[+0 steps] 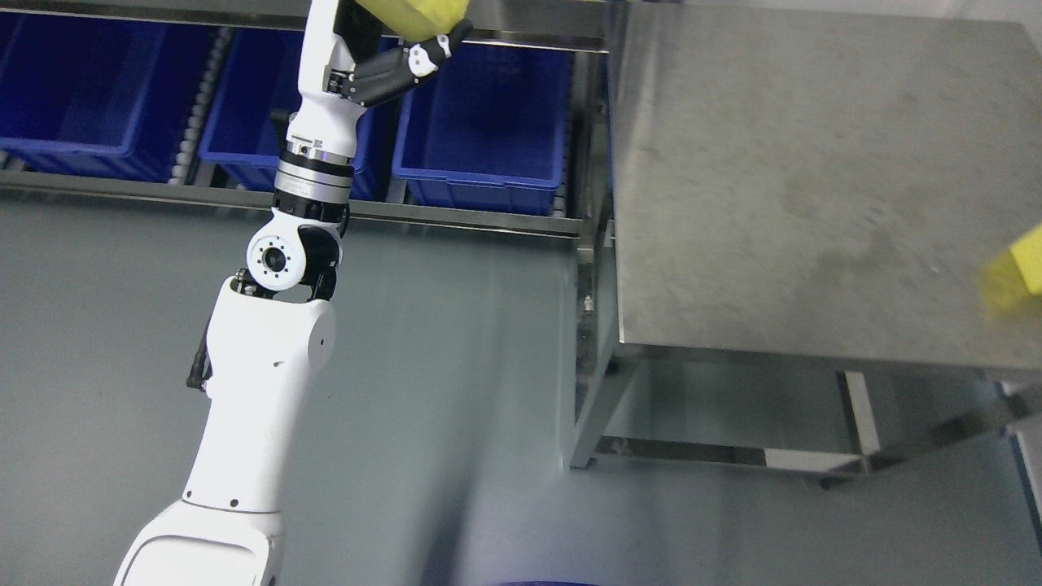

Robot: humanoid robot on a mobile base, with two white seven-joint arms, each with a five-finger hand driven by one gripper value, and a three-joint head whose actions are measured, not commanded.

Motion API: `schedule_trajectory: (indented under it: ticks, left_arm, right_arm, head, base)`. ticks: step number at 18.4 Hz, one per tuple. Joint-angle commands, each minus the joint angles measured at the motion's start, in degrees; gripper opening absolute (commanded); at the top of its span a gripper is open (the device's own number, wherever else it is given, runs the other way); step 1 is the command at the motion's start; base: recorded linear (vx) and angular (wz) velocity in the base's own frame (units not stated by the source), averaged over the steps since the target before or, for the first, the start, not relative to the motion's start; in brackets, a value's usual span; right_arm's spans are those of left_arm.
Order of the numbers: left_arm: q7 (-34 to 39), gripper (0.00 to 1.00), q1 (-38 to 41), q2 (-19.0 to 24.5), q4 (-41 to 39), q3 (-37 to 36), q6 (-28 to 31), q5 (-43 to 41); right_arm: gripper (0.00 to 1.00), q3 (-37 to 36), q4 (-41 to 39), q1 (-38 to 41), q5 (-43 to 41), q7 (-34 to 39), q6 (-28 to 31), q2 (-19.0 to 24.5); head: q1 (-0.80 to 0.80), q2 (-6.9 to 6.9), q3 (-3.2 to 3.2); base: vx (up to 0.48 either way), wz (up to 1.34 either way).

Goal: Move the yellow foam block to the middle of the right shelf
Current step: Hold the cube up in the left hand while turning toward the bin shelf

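Observation:
My left arm rises from the lower left to the top edge, where my left hand (407, 49) is shut on a yellow foam block (419, 16). The block is cut off by the top of the picture; dark fingers (399, 69) wrap under it. It is held above the rightmost blue bin (488, 130) of the rack. A second yellow foam block (1017, 277) lies on the steel table (773, 163) at its right edge, partly out of frame. My right arm does not show.
Three blue bins sit in a row on a roller rack (203, 114) at the back left. The steel table stands on metal legs (594, 407) at the right. Grey floor (448, 366) fills the middle.

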Motion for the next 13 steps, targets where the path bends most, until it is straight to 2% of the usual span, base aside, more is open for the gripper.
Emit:
schedule_trajectory:
  ticks: [1, 7, 13]
  left_arm:
    - [1.4, 0.23, 3.9, 0.3, -8.6, 8.3, 3.5, 1.8]
    - [1.3, 0.23, 9.5, 0.3, -12.2, 13.5, 4.5, 1.8]
    - [1.2, 0.23, 9.7, 0.3, -12.5, 17.2, 5.5, 1.8]
  right_arm:
    - [1.0, -0.7, -1.0, 1.3, 0.2, 0.0, 0.0, -1.0]
    - [1.0, -0.7, -1.0, 1.4, 0.2, 0.0, 0.0, -1.0]
    - [1.0, -0.7, -1.0, 1.4, 0.2, 0.0, 0.0, -1.0]
  head:
    - [0.0, 0.0, 0.0]
    - [0.0, 0.0, 0.0]
    - [0.0, 0.0, 0.0]
  base:
    - [0.129, 0.8]
    - [0.127, 0.74]
    - [0.106, 0.63]
